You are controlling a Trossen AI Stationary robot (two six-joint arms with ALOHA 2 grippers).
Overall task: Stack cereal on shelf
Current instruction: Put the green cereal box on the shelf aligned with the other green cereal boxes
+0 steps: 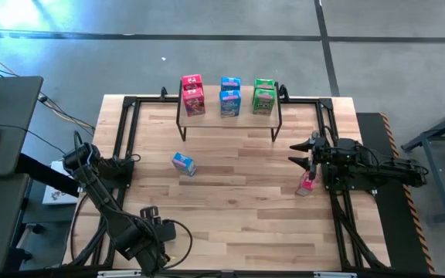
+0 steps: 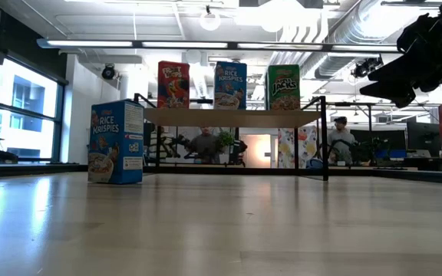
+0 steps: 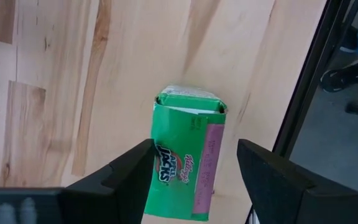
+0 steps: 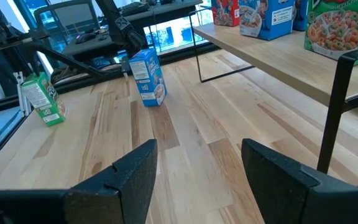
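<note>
I see six boxes in three stacks on the shelf (image 1: pixel 230 116): red (image 1: pixel 193 96), blue (image 1: pixel 230 96), green (image 1: pixel 264 96). A loose blue box (image 1: pixel 184 163) stands mid-desk. A red box (image 1: pixel 307 184) stands just beside the right end effector (image 1: pixel 304 152), whose fingers are spread and empty at the desk's (image 1: pixel 230 216) right edge. Only the wrist views show a green box (image 3: pixel 185 162): it stands between the parted fingers of the left end effector (image 3: pixel 194 180), contact unclear.

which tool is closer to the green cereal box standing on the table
Left. The left tool hangs right above the green box, open fingers on either side. The right tool is across the table, by the pink box.
</note>
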